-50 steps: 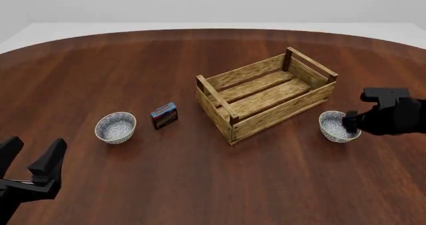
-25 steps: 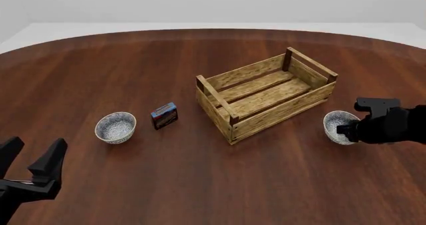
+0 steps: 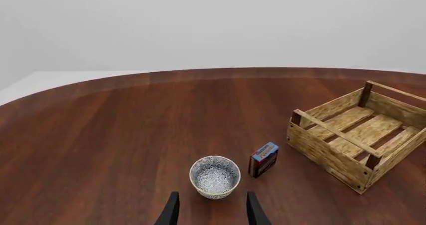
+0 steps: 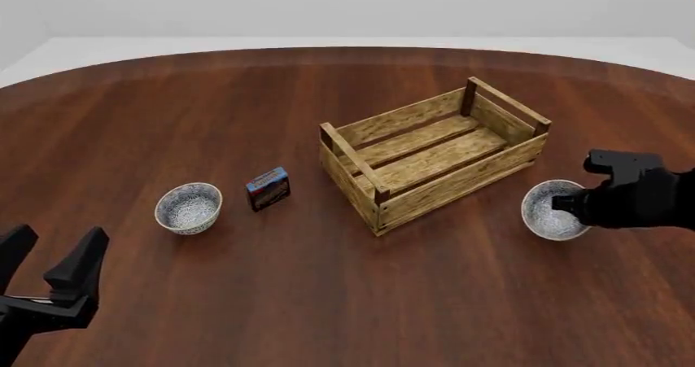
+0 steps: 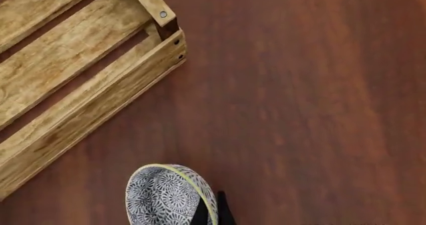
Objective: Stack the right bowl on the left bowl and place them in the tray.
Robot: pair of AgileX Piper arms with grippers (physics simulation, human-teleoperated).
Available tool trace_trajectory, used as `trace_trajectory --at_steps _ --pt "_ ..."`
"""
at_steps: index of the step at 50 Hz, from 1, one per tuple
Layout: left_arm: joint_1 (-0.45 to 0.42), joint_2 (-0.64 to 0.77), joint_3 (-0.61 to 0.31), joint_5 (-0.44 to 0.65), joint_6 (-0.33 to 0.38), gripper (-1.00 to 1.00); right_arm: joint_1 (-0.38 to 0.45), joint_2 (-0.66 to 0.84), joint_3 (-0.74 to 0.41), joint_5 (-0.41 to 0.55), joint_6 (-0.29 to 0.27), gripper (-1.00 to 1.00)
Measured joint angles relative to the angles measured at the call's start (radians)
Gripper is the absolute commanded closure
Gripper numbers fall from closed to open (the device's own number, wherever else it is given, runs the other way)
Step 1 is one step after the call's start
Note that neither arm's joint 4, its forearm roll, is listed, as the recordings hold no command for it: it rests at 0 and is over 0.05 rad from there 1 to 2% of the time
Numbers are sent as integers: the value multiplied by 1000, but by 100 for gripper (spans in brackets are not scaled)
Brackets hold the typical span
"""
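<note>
The first step, picking up the right bowl (image 4: 552, 211), appears to be in hand: the right gripper (image 4: 572, 204) is clamped on that bowl's rim, one finger (image 5: 222, 212) showing outside the wall in the right wrist view, and the bowl sits tilted just beside the wooden crate (image 4: 434, 154), so it looks lifted or tipped rather than resting flat. The left bowl (image 4: 189, 207) stands upright on the table (image 4: 325, 302), near the small blue-and-red box (image 4: 267, 188) and well apart from the right bowl, with the crate between them. The left gripper (image 4: 49, 261) hovers near the table's front edge with its fingers spread, holding nothing. Next, the right arm likely needs to carry its bowl across, past the crate, and lower it level into the left bowl.
</note>
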Motion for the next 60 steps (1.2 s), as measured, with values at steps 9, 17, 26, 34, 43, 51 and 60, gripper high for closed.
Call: trace_trajectory --at_steps 9,17,26,34,43,51,60 --pt "0 -3 0 2 -2 -100 7 -76 27 26 4 100" --pt "0 -5 0 3 -2 -100 18 -155 46 55 11 100" --pt "1 -18 0 14 -1 -100 50 -284 70 107 33 100" --pt "2 -23 0 16 1 -100 92 -416 82 171 57 100" --pt "-1 -23 0 16 2 -100 140 -549 73 249 76 100" --pt "-1 -25 0 16 4 -100 191 -644 54 311 97 100" --pt "-3 -23 0 12 6 -100 262 -737 21 360 135 100"
